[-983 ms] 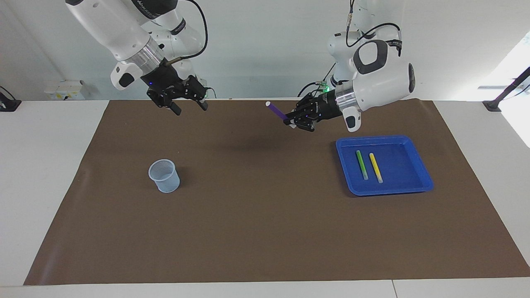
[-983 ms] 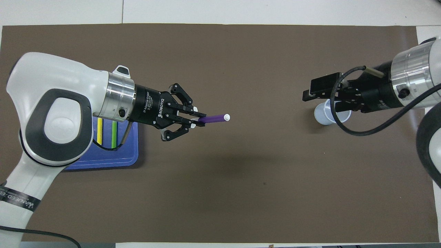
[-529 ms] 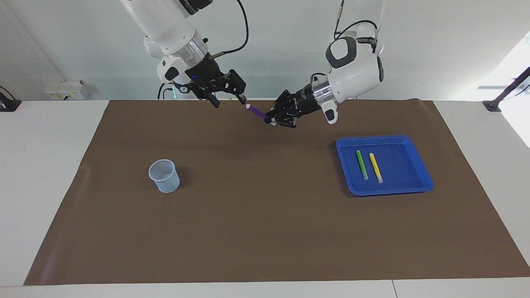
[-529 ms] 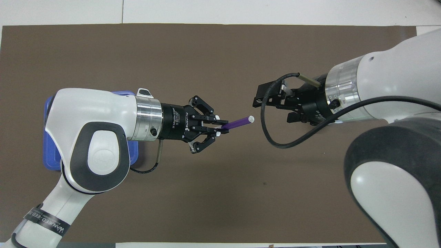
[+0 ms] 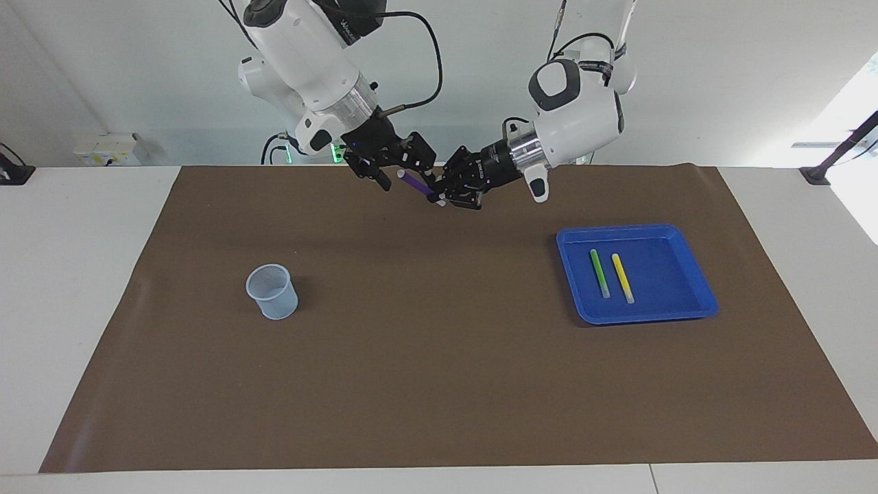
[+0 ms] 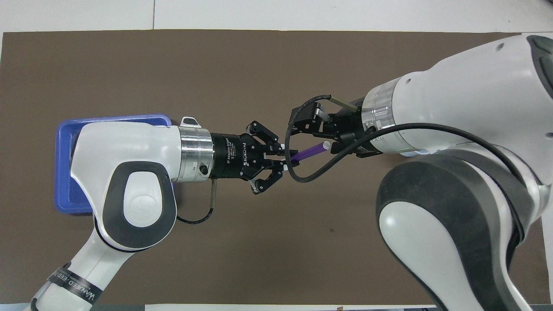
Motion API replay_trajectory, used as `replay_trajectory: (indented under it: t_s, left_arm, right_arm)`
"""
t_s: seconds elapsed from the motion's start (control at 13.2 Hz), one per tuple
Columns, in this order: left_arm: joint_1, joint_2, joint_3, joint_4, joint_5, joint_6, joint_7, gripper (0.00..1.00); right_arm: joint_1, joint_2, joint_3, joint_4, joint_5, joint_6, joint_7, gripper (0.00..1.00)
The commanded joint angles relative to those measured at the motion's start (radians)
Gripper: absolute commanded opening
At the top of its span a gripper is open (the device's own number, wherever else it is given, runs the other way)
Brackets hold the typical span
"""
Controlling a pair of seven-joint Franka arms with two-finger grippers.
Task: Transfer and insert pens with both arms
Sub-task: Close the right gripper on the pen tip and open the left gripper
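My left gripper [image 5: 439, 198] [image 6: 287, 157] is shut on the lower end of the purple pen [image 5: 414, 183] [image 6: 309, 152], held in the air over the mat's middle. The pen's whitish tip [image 6: 326, 145] points at my right gripper [image 5: 405, 172] [image 6: 322, 137], which is open with a finger on either side of that tip. Whether those fingers touch the pen I cannot tell. The green pen [image 5: 599, 272] and the yellow pen [image 5: 622, 278] lie side by side in the blue tray [image 5: 645, 318] [image 6: 65, 172]; the left arm hides them in the overhead view.
A pale blue plastic cup [image 5: 272, 291] stands upright on the brown mat [image 5: 439, 357] toward the right arm's end; the right arm covers it in the overhead view. A thin black pole [image 5: 840, 151] stands off the mat at the left arm's end.
Both grippers have come together over the mat's middle. The left one carried the purple pen toward the right arm; the right gripper swung in from over the cup and now brackets the pen's tip.
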Motion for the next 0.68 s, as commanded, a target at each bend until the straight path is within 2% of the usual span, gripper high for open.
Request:
replay_trajectory:
  t_s: [0.0,0.23,0.61]
  left_arm:
    - [-0.014,-0.039,0.011,-0.041,-0.043,0.036,-0.004,0.00]
    - [-0.013,-0.039,0.012,-0.043,-0.061,0.041,-0.007,0.00]
    - [-0.013,-0.039,0.012,-0.043,-0.063,0.041,-0.004,0.00]
  right_arm:
    - [0.003,-0.004,-0.004,-0.001,0.014,0.007,0.013,1.00]
    - [0.001,-0.011,-0.005,-0.001,0.007,-0.040,0.005,1.00]
    - [0.001,-0.010,-0.005,-0.001,0.001,-0.028,-0.001,0.99]
